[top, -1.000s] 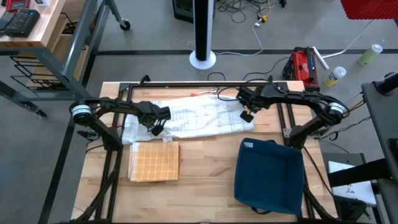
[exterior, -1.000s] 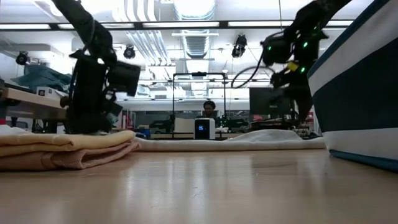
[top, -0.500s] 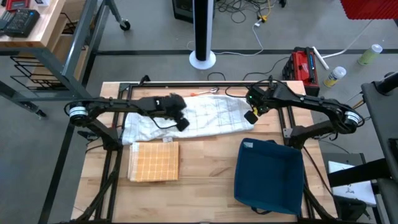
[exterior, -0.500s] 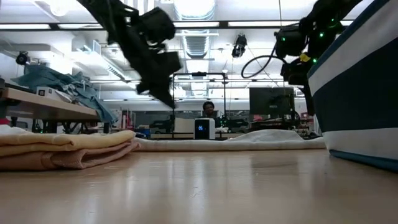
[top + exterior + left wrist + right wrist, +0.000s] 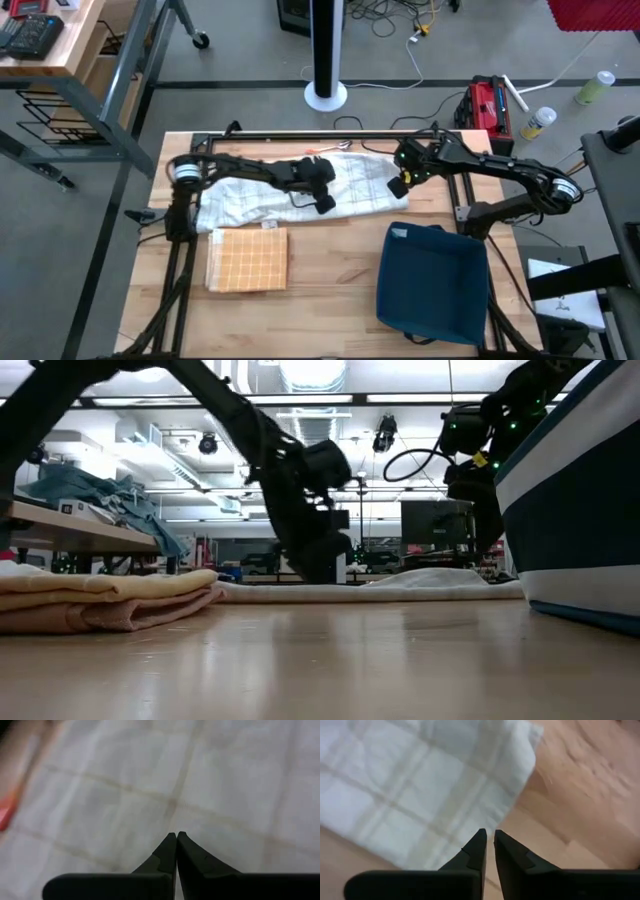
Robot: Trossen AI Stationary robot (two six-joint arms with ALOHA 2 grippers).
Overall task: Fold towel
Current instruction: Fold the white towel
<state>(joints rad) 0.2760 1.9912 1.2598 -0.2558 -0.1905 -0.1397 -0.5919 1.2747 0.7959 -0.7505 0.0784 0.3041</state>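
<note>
Only right wrist view shows right gripper (image 5: 488, 836) slightly parted over towel (image 5: 420, 785).

Open wood runs between the folded yellow towel (image 5: 247, 259) and the blue bin (image 5: 432, 281), a clear lane. The white towel (image 5: 290, 190) fills the far strip, the left arm (image 5: 250, 170) stretched across it.

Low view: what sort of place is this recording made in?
Probably a robotics lab or workshop: ceiling strip lights and a monitor stand beyond the table, with loose cables and a red tool case on the floor.
</note>
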